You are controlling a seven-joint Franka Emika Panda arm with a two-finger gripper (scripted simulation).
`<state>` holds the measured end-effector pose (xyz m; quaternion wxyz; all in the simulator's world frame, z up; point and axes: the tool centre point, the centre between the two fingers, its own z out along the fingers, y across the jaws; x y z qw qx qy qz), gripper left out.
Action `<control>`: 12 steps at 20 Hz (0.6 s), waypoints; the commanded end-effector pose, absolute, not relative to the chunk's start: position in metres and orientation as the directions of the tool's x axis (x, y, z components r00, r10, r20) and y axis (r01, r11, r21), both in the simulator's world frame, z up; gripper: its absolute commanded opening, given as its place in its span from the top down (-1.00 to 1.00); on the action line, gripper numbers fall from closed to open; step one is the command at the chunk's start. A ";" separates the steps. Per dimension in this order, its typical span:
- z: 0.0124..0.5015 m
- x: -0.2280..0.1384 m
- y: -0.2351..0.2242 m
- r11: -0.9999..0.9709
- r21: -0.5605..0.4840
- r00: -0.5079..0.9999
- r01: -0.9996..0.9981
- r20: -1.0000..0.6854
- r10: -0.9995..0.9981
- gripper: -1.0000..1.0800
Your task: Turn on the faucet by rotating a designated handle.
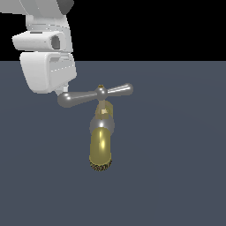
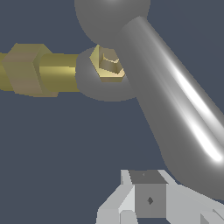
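The faucet (image 1: 101, 145) stands on the dark floor with its gold spout pointing toward the camera and a brass stem (image 2: 48, 72) above. Across its top lies the silver handle (image 1: 95, 95), a crossbar with two round-ended arms. My gripper (image 1: 66, 89) hangs from the white hand at the exterior view's left, right by the rounded end of the arm on that side. In the wrist view that arm of the handle (image 2: 175, 100) looms large just beyond my gripper (image 2: 148, 197). The fingers look shut with nothing between them. Whether they touch the handle is unclear.
The grey-blue floor (image 1: 176, 176) spreads flat around the faucet. The white arm and hand (image 1: 46, 66) fill the upper part of the exterior view's left. Nothing else shows.
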<state>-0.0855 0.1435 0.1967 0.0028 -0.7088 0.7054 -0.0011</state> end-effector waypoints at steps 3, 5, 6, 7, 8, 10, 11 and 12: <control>0.197 -0.092 0.146 -0.009 -0.006 0.009 -1.000 0.000 -1.000 1.00; 0.197 -0.097 0.142 -0.009 -0.006 0.009 -1.000 0.000 -1.000 1.00; 0.197 -0.100 0.140 -0.009 -0.005 0.009 -1.000 0.000 -1.000 1.00; 0.197 -0.103 0.138 -0.009 -0.005 0.009 -1.000 0.000 -1.000 1.00; 0.197 -0.106 0.136 -0.010 -0.005 0.010 -1.000 0.000 -1.000 1.00; 0.197 -0.111 0.132 -0.010 -0.005 0.010 -1.000 0.000 -1.000 1.00; 0.197 -0.114 0.130 -0.010 -0.004 0.010 -1.000 0.000 -1.000 1.00; 0.197 -0.117 0.128 -0.010 -0.004 0.010 -1.000 0.000 -1.000 1.00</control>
